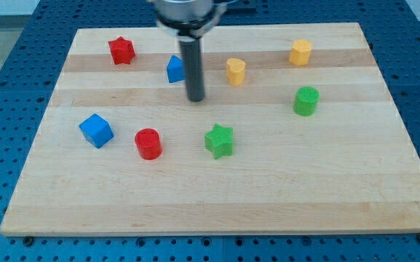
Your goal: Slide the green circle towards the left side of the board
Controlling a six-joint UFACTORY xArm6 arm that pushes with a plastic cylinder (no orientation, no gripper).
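The green circle (pixel 306 100), a short green cylinder, stands at the view's right on the wooden board (pixel 217 196). My tip (pixel 196 98) is near the board's middle, far to the left of the green circle and apart from it. The tip is just right of and below a blue block (pixel 175 69), whose shape the rod partly hides. A green star (pixel 219 140) lies below and right of the tip.
A red star (pixel 121 50) is at the top left. A yellow heart-like block (pixel 236 71) and a yellow hexagon-like block (pixel 300 52) are at the top right. A blue cube (pixel 96 130) and a red cylinder (pixel 148 143) sit at the lower left.
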